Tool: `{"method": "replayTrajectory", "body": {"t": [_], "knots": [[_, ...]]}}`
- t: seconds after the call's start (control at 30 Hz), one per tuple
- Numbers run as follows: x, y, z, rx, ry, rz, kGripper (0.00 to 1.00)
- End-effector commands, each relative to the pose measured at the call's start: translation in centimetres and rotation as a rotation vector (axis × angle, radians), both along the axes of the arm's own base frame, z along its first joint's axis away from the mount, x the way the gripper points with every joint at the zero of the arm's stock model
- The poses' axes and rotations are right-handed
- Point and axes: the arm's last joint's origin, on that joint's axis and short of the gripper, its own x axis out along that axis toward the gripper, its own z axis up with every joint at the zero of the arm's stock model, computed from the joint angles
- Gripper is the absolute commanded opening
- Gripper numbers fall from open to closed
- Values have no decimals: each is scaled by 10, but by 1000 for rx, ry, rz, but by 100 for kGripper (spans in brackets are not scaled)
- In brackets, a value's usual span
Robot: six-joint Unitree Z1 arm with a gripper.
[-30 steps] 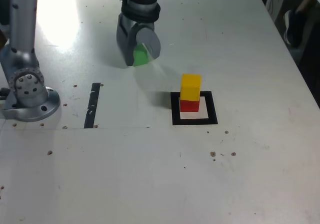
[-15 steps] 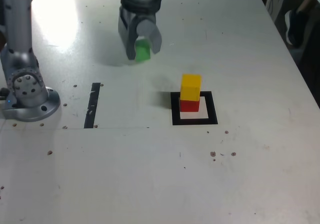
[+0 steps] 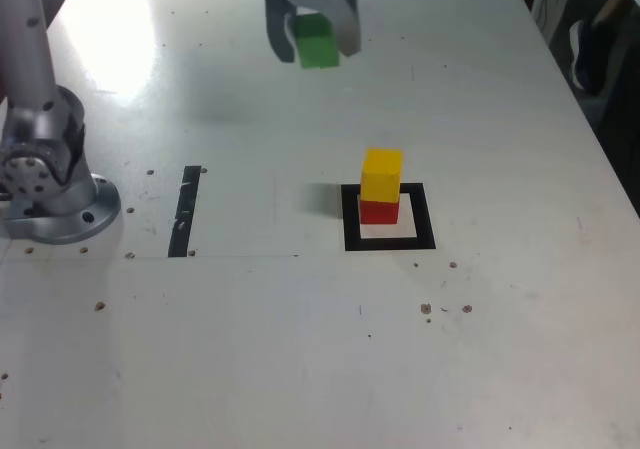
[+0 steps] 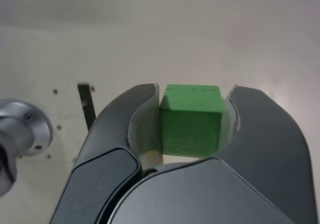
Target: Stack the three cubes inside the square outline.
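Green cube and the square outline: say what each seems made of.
Green cube: probably painted wood; matte faces, small dark specks, slightly worn edges in the wrist view, though plastic is possible. Square outline: looks like black tape stuck flat on the white table, with a slight sheen.

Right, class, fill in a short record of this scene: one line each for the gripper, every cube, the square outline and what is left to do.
gripper: shut on green cube, raised above table
green cube: clamped between both jaws
yellow cube: on top of red cube
red cube: inside square outline, bottom of stack
square outline: black frame, white middle
left to do: green cube onto yellow cube
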Motion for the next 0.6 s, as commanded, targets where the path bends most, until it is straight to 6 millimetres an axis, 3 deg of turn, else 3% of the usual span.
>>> {"method": "replayTrajectory", "body": {"t": [0.0, 0.27, 0.57], "knots": [[9, -8, 0, -18, 1, -21, 14], [37, -52, -9, -49, 12, -120, 13], [64, -68, -41, -97, 96, -120, 14]]}}
